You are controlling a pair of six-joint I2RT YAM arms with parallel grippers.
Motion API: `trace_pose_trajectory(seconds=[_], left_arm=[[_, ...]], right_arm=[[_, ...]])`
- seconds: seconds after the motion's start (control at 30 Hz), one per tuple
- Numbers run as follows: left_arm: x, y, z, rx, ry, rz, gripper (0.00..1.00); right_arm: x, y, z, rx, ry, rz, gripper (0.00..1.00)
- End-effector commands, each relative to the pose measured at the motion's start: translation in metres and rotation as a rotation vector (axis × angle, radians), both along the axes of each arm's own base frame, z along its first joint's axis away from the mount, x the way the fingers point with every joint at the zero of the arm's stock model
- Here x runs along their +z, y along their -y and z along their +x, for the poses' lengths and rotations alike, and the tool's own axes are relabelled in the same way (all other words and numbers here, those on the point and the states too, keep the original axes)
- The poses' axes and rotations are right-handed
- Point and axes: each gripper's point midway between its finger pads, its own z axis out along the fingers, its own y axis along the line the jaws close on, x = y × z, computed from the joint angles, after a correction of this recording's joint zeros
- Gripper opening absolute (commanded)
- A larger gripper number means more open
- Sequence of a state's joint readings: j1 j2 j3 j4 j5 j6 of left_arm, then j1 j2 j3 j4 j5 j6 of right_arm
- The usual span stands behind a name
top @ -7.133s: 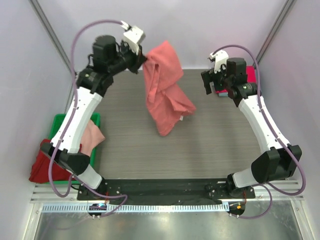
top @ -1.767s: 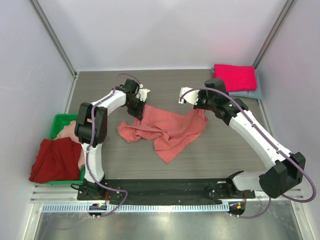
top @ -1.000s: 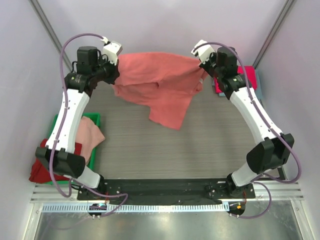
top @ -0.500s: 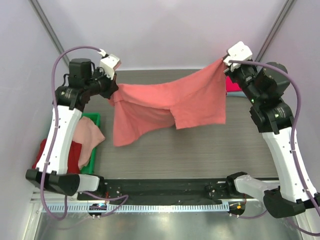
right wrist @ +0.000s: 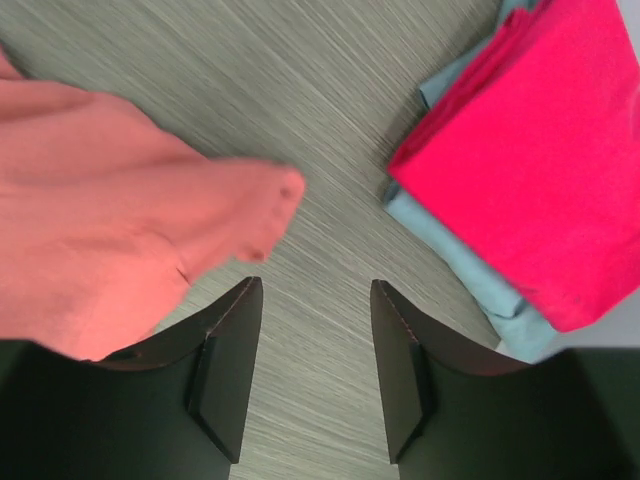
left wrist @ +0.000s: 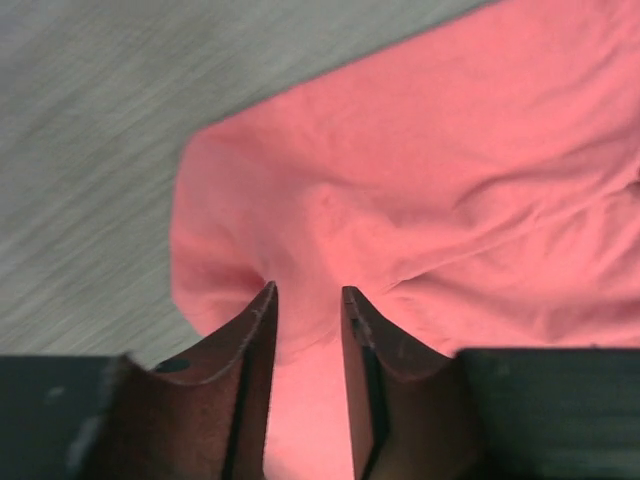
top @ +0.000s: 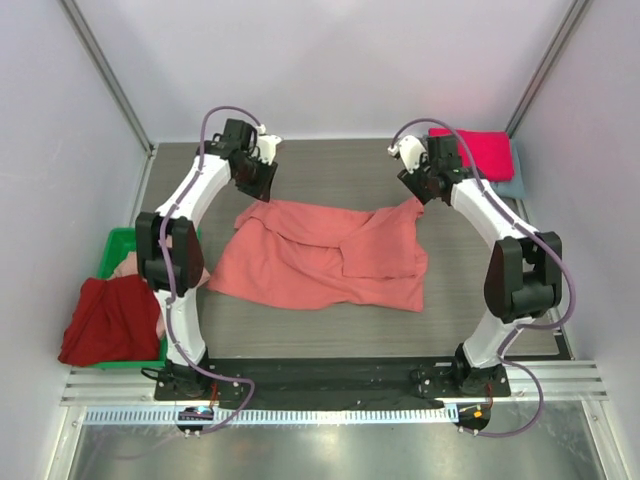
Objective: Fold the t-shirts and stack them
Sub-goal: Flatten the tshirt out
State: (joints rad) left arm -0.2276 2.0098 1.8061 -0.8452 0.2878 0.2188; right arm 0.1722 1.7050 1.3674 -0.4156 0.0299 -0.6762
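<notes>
A salmon-coral t-shirt (top: 330, 255) lies spread, somewhat rumpled, on the middle of the table. My left gripper (top: 260, 188) hovers at its far left corner, and in the left wrist view this gripper (left wrist: 308, 290) stands open with a narrow gap, the shirt's cloth (left wrist: 450, 180) lying under and between the fingers. At the shirt's far right corner my right gripper (top: 422, 192) is open. Seen from the right wrist, that gripper (right wrist: 316, 284) has only bare table between its fingers, and the shirt's corner (right wrist: 100, 200) lies just left of them. A folded magenta t-shirt (top: 475, 152) rests on a folded grey-blue one (top: 508, 185).
At the left table edge a green bin (top: 120, 240) holds a pale pink shirt (top: 120, 267), and a dark red shirt (top: 105, 320) hangs over its near side. The magenta (right wrist: 540, 170) and grey-blue (right wrist: 470, 270) stack sits close to the right of my right gripper.
Both arms have brought the salmon shirt down from being held stretched in the air onto the table. Both grippers have opened; the right one has let its corner go.
</notes>
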Motion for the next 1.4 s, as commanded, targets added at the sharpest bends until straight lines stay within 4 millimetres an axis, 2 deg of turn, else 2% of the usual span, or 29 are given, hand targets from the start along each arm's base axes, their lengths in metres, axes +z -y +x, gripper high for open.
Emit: trace_pose_trajectory(seconds=[0.0,0.07,0.1,0.17,0.2,0.23,0.33,0.4,0.5,0.6,0.87,1.13,1.37], left_arm=[[0.098,-0.006,0.03,0.084,0.292,-0.011,0.34],[0.103,-0.011,0.024,0.107,0.3,-0.006,0.36],[0.101,-0.01,0.011,0.101,0.282,-0.016,0.36],[0.093,-0.011,-0.001,0.096,0.256,-0.019,0.36],[0.091,-0.01,-0.007,0.091,0.246,-0.02,0.37],[0.084,-0.011,-0.016,0.087,0.228,-0.013,0.37],[0.074,-0.01,-0.025,0.061,0.21,0.011,0.36],[0.069,-0.01,-0.028,0.055,0.196,0.02,0.37],[0.066,-0.013,-0.028,0.05,0.193,0.038,0.37],[0.062,-0.015,-0.03,0.049,0.188,0.059,0.37],[0.049,-0.016,-0.031,0.036,0.172,0.099,0.37],[0.045,-0.019,-0.027,0.039,0.176,0.128,0.37],[0.041,-0.02,-0.024,0.043,0.171,0.131,0.37]], right_arm=[[0.118,0.014,0.005,0.039,0.256,0.07,0.54],[0.114,0.011,-0.025,0.182,0.229,0.044,0.54],[0.104,0.002,-0.06,0.358,0.221,-0.02,0.52],[0.081,-0.007,-0.094,0.506,0.197,-0.062,0.5],[0.055,-0.016,-0.117,0.653,0.171,-0.105,0.49],[0.045,-0.02,-0.144,0.724,0.131,-0.108,0.48],[0.002,-0.032,-0.191,0.907,-0.01,-0.104,0.45],[-0.019,-0.036,-0.207,0.952,-0.097,-0.082,0.43],[-0.038,-0.037,-0.21,0.994,-0.126,-0.079,0.42],[-0.049,-0.039,-0.207,1.049,-0.106,-0.105,0.43],[-0.054,-0.052,-0.202,1.157,-0.092,-0.1,0.42],[-0.081,-0.049,-0.199,1.216,-0.182,-0.117,0.41],[-0.088,-0.047,-0.187,1.21,-0.198,-0.139,0.4]])
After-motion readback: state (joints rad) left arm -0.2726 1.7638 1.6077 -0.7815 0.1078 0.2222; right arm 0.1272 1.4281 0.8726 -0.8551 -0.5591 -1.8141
